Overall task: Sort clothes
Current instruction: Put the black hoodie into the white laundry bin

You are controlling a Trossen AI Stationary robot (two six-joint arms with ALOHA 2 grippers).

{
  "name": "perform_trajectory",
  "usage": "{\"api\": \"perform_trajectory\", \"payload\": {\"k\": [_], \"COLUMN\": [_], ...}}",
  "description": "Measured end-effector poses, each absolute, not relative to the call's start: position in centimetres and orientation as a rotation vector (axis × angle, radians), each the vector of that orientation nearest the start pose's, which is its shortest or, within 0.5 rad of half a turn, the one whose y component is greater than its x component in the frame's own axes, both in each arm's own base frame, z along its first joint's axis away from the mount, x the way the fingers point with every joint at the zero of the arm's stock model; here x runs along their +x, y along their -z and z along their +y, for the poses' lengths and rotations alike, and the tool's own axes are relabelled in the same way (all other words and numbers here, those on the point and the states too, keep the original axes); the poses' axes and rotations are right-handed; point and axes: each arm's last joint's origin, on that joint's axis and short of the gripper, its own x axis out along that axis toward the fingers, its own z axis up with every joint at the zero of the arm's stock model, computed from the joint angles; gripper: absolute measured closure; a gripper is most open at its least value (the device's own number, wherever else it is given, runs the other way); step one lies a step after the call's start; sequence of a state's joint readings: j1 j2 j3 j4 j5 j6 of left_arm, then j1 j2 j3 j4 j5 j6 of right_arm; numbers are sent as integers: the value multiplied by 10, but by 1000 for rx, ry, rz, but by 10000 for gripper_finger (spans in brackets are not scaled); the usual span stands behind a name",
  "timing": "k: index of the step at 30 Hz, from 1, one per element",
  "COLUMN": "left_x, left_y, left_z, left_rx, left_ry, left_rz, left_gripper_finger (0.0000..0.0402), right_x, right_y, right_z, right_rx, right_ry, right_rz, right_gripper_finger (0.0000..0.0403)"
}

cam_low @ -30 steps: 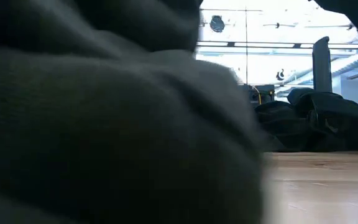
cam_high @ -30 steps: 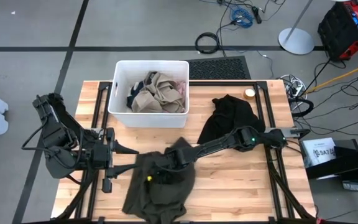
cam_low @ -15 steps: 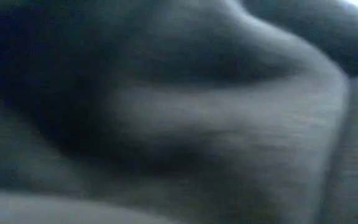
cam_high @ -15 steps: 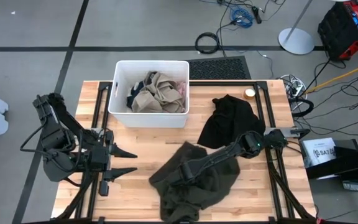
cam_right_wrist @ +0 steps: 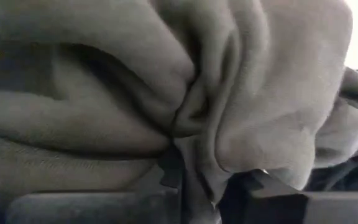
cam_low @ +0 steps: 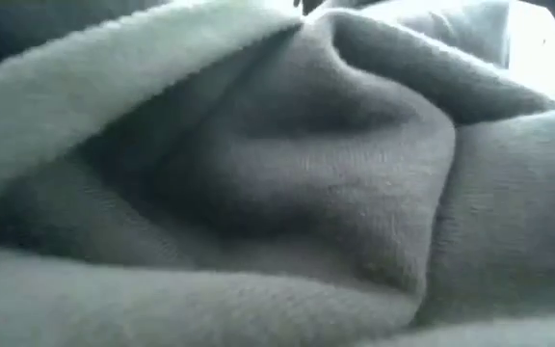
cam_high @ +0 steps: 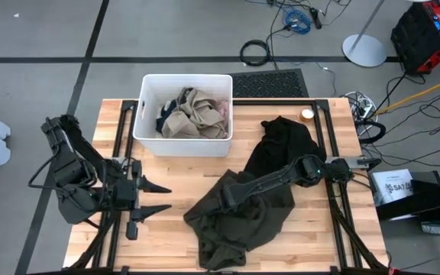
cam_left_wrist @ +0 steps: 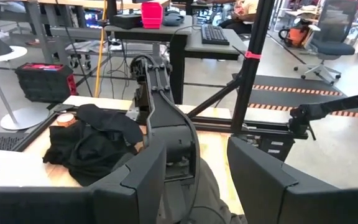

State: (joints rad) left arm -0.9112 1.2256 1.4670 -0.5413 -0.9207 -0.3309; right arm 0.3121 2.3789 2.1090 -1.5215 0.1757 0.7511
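1. High view: the right arm reaches low across the wooden table [cam_high: 312,229] from its right edge toward the middle, its right gripper [cam_high: 228,200] lying on the dark olive green garment [cam_high: 239,225]; that garment sprawls in a rumpled heap over the table's front middle.

2. Right wrist view: olive cloth fills the frame, a fold of it bunched and pinched between the two dark fingers [cam_right_wrist: 166,177]; the claw is all but closed on that fold.

3. Low view: grey-green folds of the same garment crowd the lens and hide the room beyond.

4. High view: the left arm waits folded at the table's left edge, its left gripper [cam_high: 159,200] pointing toward the olive heap but apart from it; its fingers stand parted and hold nothing.

5. Left wrist view: between its own spread fingers [cam_left_wrist: 135,180] the right arm shows ahead, with the black garment [cam_left_wrist: 95,146] lying to the left of it.

6. High view: the black garment lies near the table's right rear, touching the olive one; the white bin [cam_high: 147,139] at the rear holds the tan khaki garment [cam_high: 189,114], a navy blue garment [cam_high: 164,120] and a pale pink garment [cam_high: 223,109].
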Motion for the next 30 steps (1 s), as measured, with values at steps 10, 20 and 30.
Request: {"api": "perform_trajectory", "payload": {"k": [10, 20, 30], "left_x": [162, 163, 163], "left_y": [-442, -442, -442], "left_z": [-172, -172, -172], "left_rx": [-80, -77, -77], "left_ry": [-42, -43, -44], "left_rz": [188, 191, 191], "left_gripper_finger": [221, 221, 221], "right_x": [421, 427, 415], "right_y": [-192, -235, -286], "right_z": [137, 154, 148], "right_rx": [126, 156, 203], "right_ry": [348, 250, 211], "right_rz": [1703, 1575, 1450], "right_gripper_finger": [245, 219, 222]}}
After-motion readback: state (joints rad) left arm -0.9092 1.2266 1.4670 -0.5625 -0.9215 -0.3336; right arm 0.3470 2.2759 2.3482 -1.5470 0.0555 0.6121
